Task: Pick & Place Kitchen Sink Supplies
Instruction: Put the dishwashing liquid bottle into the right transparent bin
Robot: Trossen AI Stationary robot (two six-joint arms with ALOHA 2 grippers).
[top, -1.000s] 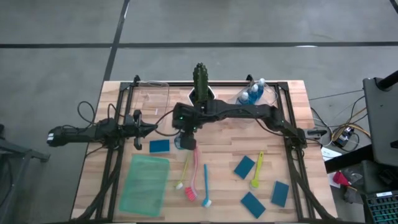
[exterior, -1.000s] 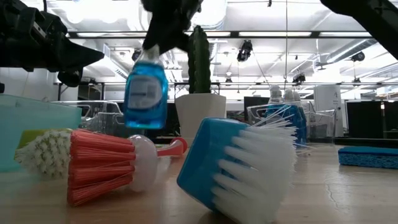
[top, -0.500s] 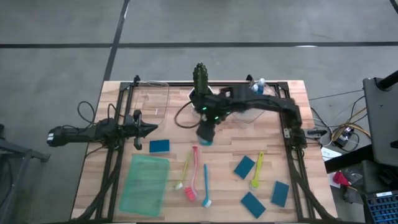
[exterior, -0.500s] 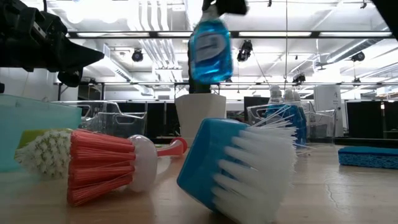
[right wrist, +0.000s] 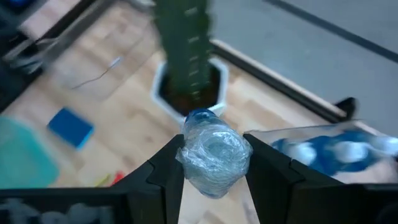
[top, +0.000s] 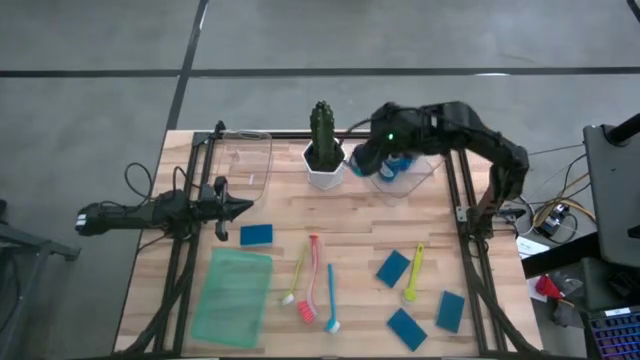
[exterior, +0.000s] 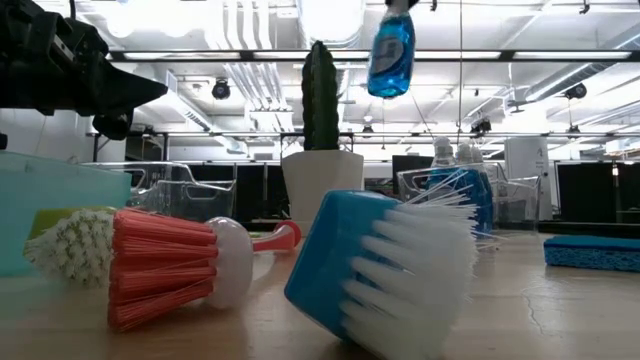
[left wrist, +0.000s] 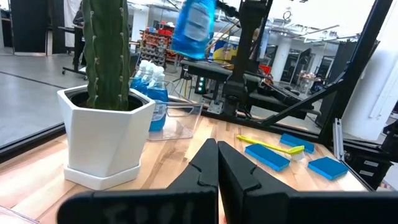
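Observation:
My right gripper [top: 366, 160] grips a small blue bottle [exterior: 390, 50] and holds it high in the air. It hangs between the green cactus [top: 321, 138] and a clear bin [top: 408, 172] at the table's far edge. Other blue bottles [left wrist: 151, 87] stand in that bin. My left gripper [top: 236, 207] is shut and waits over the table's left side, near a teal sponge [top: 256, 235]. Several brushes [top: 312, 282] lie flat at mid-table, and a yellow one [top: 414, 272] lies to the right among more sponges [top: 393, 267]. My right gripper pinches the bottle at its pale cap end [right wrist: 214, 155] between the two fingers [right wrist: 163, 171], coming from above and pointing down. The bottle is lifted clear and hangs roughly upright below the fingers, its blue body [exterior: 390, 55] well above the table.
The cactus stands in a white hexagonal pot [top: 325, 170] close beside the held bottle. A second clear bin [top: 245, 160] sits at the far left. A translucent green tray [top: 232, 293] lies at the near left. Black frame rails [top: 470, 230] run along both table sides.
My right gripper has carried the bottle up from mid-table, near the left sponge, toward the far right edge. It has passed in front of the cactus and now hangs beside the clear bin. The bottle stayed in the hold throughout.

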